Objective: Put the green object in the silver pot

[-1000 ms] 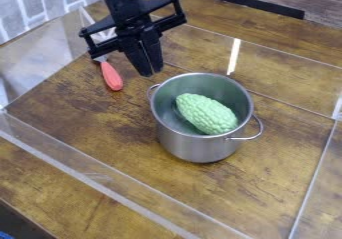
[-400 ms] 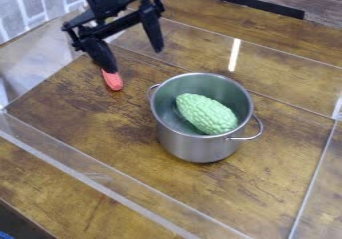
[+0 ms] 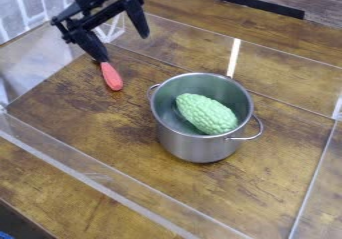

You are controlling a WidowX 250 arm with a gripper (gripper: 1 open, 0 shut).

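The green object (image 3: 206, 113), a bumpy light green gourd, lies inside the silver pot (image 3: 201, 143), which stands upright near the middle of the wooden table. My gripper (image 3: 116, 37) hangs up and to the left of the pot, well apart from it. Its two dark fingers (image 3: 139, 22) are spread wide and open, with nothing between them. One fingertip hovers above the red-orange handle of a small utensil.
A clear plastic wall (image 3: 80, 188) rings the wooden work surface (image 3: 107, 133), with low edges at front and left. A white strip (image 3: 233, 57) stands behind the pot. A dark bar (image 3: 262, 4) lies at the back.
The gripper's fingers went from nearly together to spread wide. The gripper has moved left and away from the pot. The gourd stays in the pot.
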